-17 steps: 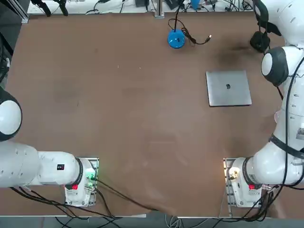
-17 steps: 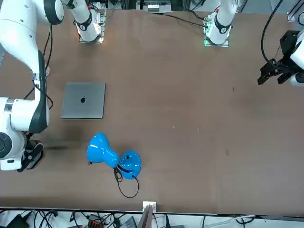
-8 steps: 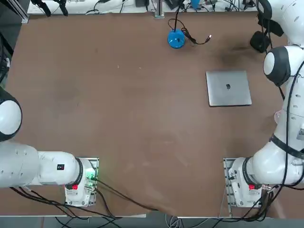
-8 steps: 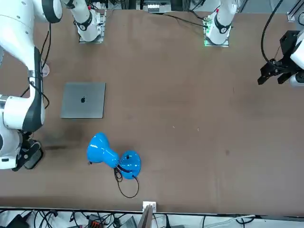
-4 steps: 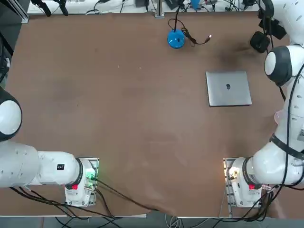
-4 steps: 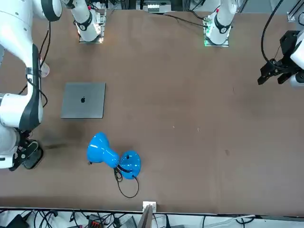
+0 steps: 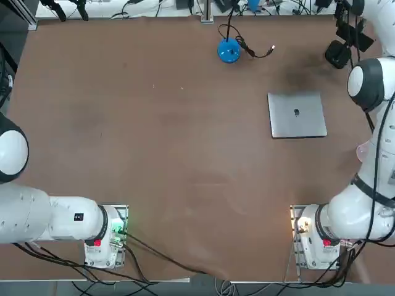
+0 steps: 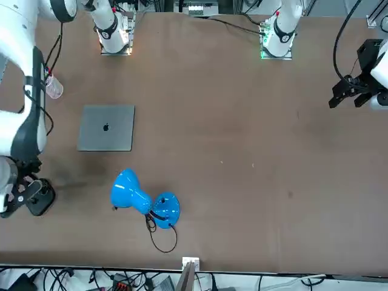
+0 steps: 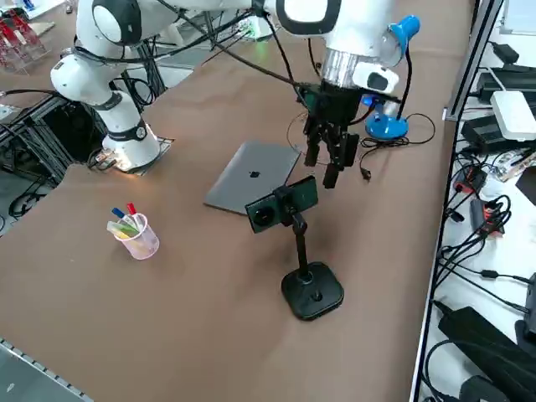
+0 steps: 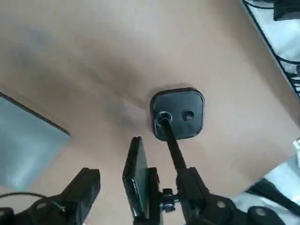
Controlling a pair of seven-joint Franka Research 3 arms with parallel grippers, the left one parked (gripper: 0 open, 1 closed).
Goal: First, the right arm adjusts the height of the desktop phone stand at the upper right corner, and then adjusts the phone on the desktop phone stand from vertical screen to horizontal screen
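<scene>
The small black desktop phone stand (image 9: 311, 285) sits at the far right corner of the brown counter (image 9: 167, 276), on a rounded puck-like base from which a thin black post rises to a clamp. The clamp holds the small black rectangular phone (image 9: 281, 204) above the counter, long axis roughly horizontal and slightly tilted in the right side view.

The glossy white jointed right arm (image 9: 352, 33) reaches over this corner. Its black claw (image 9: 332, 155) hangs above and just behind the phone, pointing downward. In the right wrist view the two fingers (image 10: 82, 194) are spread apart, with the phone (image 10: 137, 180) and the clamp neck between them; no finger is seen touching either. The square-rounded stand base (image 10: 178, 115) lies beyond them on the counter.

A flat silver-grey square device (image 9: 249, 176) lies on the counter beside the stand, apart from it. A blue round-based stand with a black cable (image 9: 387, 126) is farther along the far edge. A clear cup holding coloured pens (image 9: 134, 230) stands near the right edge.
</scene>
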